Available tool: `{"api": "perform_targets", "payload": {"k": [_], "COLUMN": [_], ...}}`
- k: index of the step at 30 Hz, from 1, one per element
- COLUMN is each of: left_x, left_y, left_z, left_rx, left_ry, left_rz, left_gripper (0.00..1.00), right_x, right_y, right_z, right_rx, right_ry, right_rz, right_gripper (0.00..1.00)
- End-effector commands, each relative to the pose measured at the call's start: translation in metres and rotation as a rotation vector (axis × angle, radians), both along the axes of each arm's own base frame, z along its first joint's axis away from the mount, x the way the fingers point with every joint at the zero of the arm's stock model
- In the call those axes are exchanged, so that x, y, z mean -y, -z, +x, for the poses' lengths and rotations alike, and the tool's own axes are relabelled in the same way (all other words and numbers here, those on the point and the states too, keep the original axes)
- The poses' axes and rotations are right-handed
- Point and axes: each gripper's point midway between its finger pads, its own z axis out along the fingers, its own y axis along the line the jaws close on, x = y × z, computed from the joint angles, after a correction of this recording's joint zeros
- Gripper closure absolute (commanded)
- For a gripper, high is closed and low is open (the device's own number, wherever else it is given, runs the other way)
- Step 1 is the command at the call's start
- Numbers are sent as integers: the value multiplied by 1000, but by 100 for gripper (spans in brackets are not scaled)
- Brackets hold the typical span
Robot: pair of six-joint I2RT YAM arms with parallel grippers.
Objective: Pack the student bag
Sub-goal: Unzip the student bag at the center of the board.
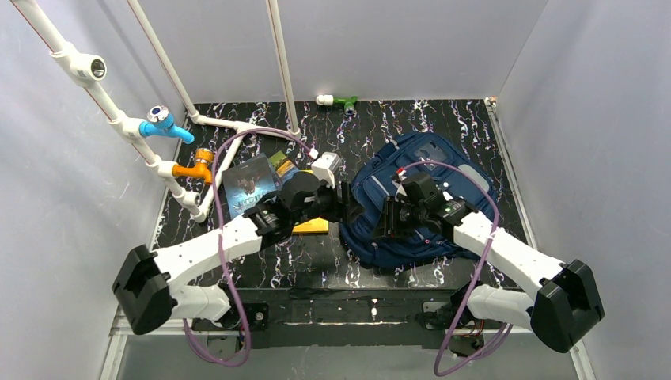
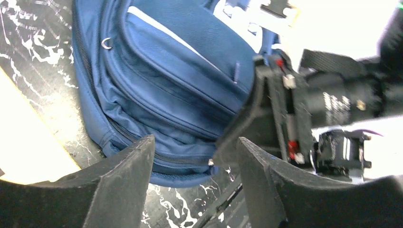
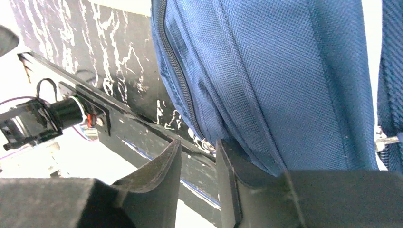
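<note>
The student bag (image 1: 431,198), a navy blue backpack, lies flat on the black marbled table right of centre. My left gripper (image 1: 349,204) sits at its left edge. In the left wrist view that gripper (image 2: 195,159) is open, with the bag's lower zip seam (image 2: 180,159) and a small metal zip pull (image 2: 210,162) just beyond the gap, and nothing is gripped. My right gripper (image 1: 389,218) is at the bag's near-left side. In the right wrist view it (image 3: 198,154) stands partly open and empty. The bag's fabric (image 3: 266,80) lies beyond its right finger (image 3: 228,180).
A dark blue book (image 1: 249,186), a small green-yellow item (image 1: 281,163) and a yellow flat item (image 1: 312,227) lie left of the bag under my left arm. A white pipe frame with a blue fitting (image 1: 164,123) and an orange fitting (image 1: 196,168) stands at the left; a green fitting (image 1: 342,101) lies at the back.
</note>
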Motion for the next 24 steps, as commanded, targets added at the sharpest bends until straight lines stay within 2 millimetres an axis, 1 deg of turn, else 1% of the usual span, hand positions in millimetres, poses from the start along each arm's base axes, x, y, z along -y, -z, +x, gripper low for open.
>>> {"api": "perform_targets", "payload": {"k": [1,2,3,6,7,9,11,12,13,14,15,16,17,18,19,20,21,23,24], "left_x": [-5,-2,3,15,17,24,30,31,33,30,29,28,26,24,23,21,18,12,9], "left_y": [-5,-7,-8,-3,0,5,14,22,28,41,48,49,49,43,41,33,29,21,17], "left_z": [-33,-40,-47,-64,-68,-79,-90,-93,-93,-94,-95,-95,-95,-94,-92,-91,-90,-87,-87], "left_rx": [47,64,78,117,126,153,194,189,173,143,120,109,106,114,123,138,149,162,165], "left_ry": [107,126,148,158,151,139,118,100,71,55,46,36,27,17,6,-4,-15,-40,-46], "left_rz": [42,42,48,87,102,138,192,217,228,268,288,299,296,273,258,227,213,200,193], "left_gripper": [41,42,43,42,42,38,34,34,34,34,35,36,36,36,35,34,33,31,31], "right_x": [-10,-8,-6,0,4,20,43,49,53,56,55,55,55,52,49,45,43,52,61], "right_y": [-24,-24,-23,-22,-22,-22,-20,-20,-17,-13,-11,-9,-7,-7,-7,-7,-6,-3,0], "right_z": [20,21,21,19,19,20,18,18,14,8,0,-6,-10,-14,-16,-18,-17,-10,-3], "right_rx": [99,105,110,118,125,151,163,170,163,146,125,131,149,175,215,251,282,330,358], "right_ry": [88,108,118,140,143,144,137,121,88,35,-4,-36,-63,-90,-111,-133,-136,-111,-86], "right_rz": [111,115,116,102,81,-13,-151,-196,-231,-261,-284,-331,-386,-427,-460,-482,-511,-608,-686], "right_gripper": [57,54,52,51,51,51,50,50,49,49,49,48,47,45,43,39,36,33,32]}}
